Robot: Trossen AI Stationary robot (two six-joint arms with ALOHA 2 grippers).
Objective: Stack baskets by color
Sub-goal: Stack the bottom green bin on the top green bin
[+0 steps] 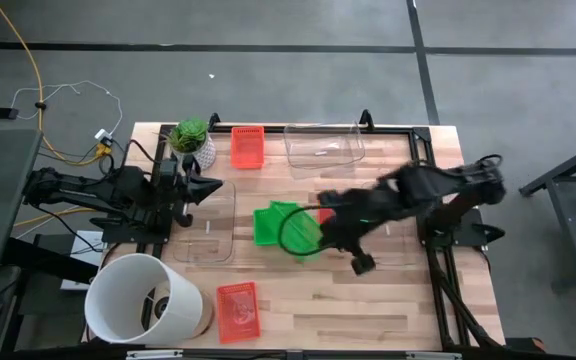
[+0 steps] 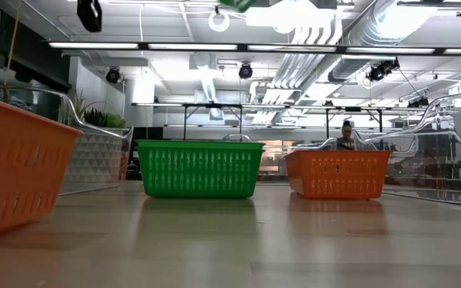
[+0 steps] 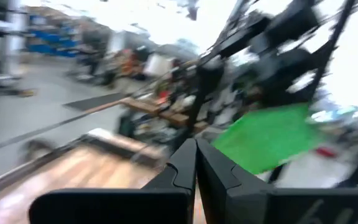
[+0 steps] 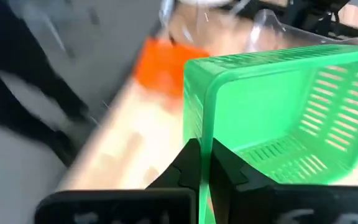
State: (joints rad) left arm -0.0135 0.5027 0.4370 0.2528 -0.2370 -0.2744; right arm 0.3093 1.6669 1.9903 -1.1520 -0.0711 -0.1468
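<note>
My right gripper (image 4: 204, 152) is shut on a green mesh basket (image 4: 278, 118), held up over the table's middle (image 1: 306, 232). Below it, a second green basket (image 1: 266, 225) stands on its base on the table (image 2: 200, 168). One red basket (image 1: 248, 147) sits at the far edge and another (image 1: 238, 310) at the near edge. A clear basket (image 1: 325, 145) rests at the far right and another (image 1: 208, 228) at the left. My left gripper (image 1: 208, 187) waits shut at the table's left, touching nothing; its fingers (image 3: 196, 165) show closed. My right gripper pinches the green basket's wall by its rim (image 4: 202, 127), near a corner, one finger inside the basket and one outside. The fingers slant down from the table's right side. The basket is lifted clear and tilted, above the green basket on the table.
A white bucket (image 1: 143, 297) stands upright at the near left corner. A small potted plant (image 1: 191, 137) stands at the far left. Bare wood (image 1: 368, 300) lies between the near red basket and the table's right edge.
</note>
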